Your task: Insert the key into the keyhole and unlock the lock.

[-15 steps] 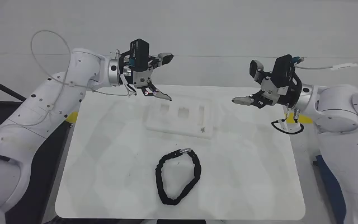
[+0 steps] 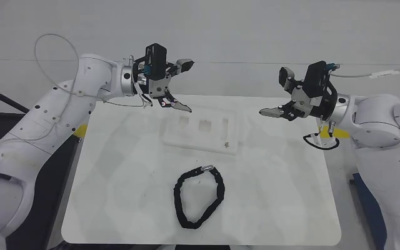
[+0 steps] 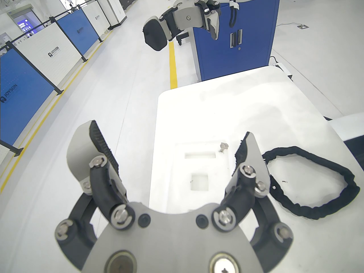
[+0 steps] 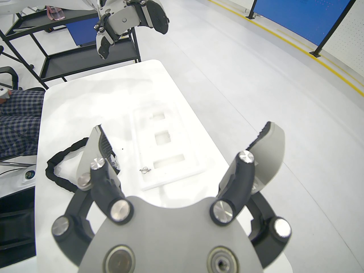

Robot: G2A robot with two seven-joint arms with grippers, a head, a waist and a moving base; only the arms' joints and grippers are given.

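A black fabric-covered chain lock [image 2: 200,199] lies looped on the white table, its metal lock end [image 2: 206,168] pointing toward the far side. A small silver key [image 2: 227,145] rests on the near right corner of a white foam tray [image 2: 201,129]. The key [image 3: 223,146] and the chain lock [image 3: 318,183] lie beyond my left gripper's fingertips. My left gripper [image 2: 181,84] hovers open above the table's far left edge. My right gripper [image 2: 275,92] hovers open above the far right edge. The key [image 4: 145,169] and lock [image 4: 61,161] also show in the right wrist view.
The tray has three rectangular recesses [image 2: 204,125]. A small black ring with metal pieces [image 2: 322,140] hangs from my right arm's wrist. A blue cabinet [image 3: 233,41] stands beyond the table, and a black cart [image 4: 85,55] stands off its other side.
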